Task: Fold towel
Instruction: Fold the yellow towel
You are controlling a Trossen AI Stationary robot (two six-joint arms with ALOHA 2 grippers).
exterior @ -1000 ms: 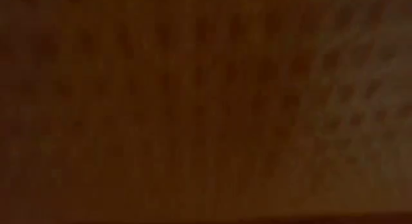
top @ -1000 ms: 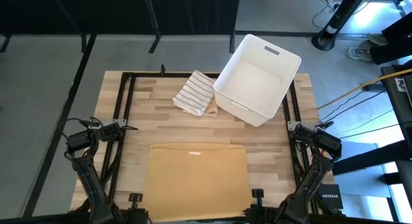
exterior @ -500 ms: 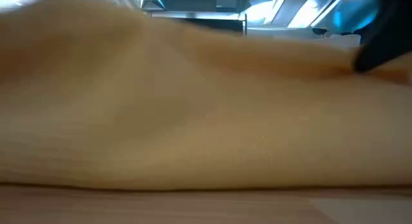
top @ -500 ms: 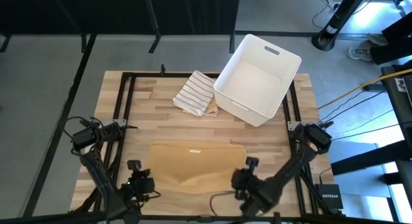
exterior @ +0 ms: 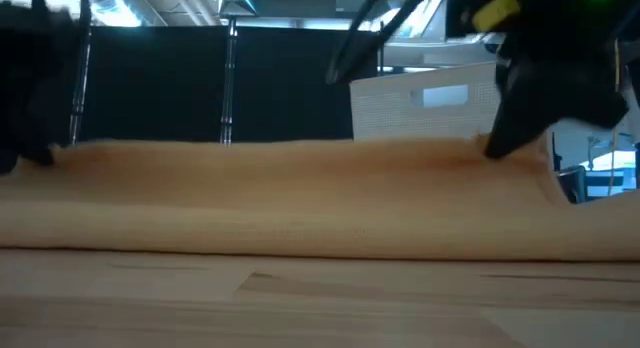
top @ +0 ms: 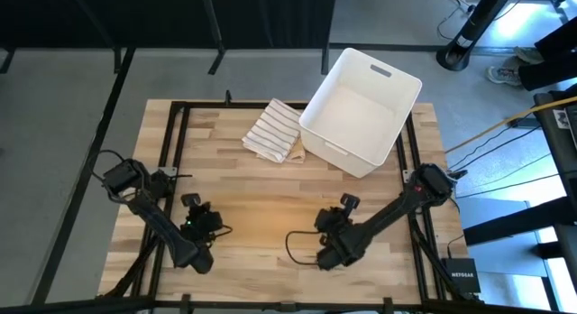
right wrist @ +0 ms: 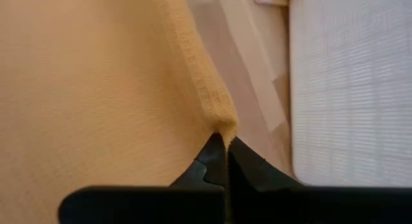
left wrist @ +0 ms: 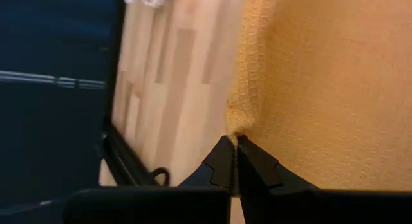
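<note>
On my left side, my left gripper (top: 200, 222) sits low over the near-left part of the wooden table (top: 225, 170), its fingers (left wrist: 222, 163) pressed tight together on a corner of the yellow towel (top: 261, 226); through my left wrist camera I can see the woven edge bunched into a small pucker right where my tips meet. The towel itself lies on the near half of the table, between my two grippers, with its long axis running left to right across the table, one end at each of my grips. From table height it shows as a low, long band stretching across the whole view, its upper edge nearly level. Farther back, past the towel and well apart from it, a folded striped cloth (top: 273, 131) lies near the far middle of the table, just beside a white bin (top: 361, 106) that stands tilted at an angle at the far right corner. On my right side, my right gripper (top: 330, 246) is down at the towel's other end, its fingers (right wrist: 215, 161) likewise clamped closed on a corner of the fabric, the hem pinched to a point between them, with the bin's white wall showing beyond.
</note>
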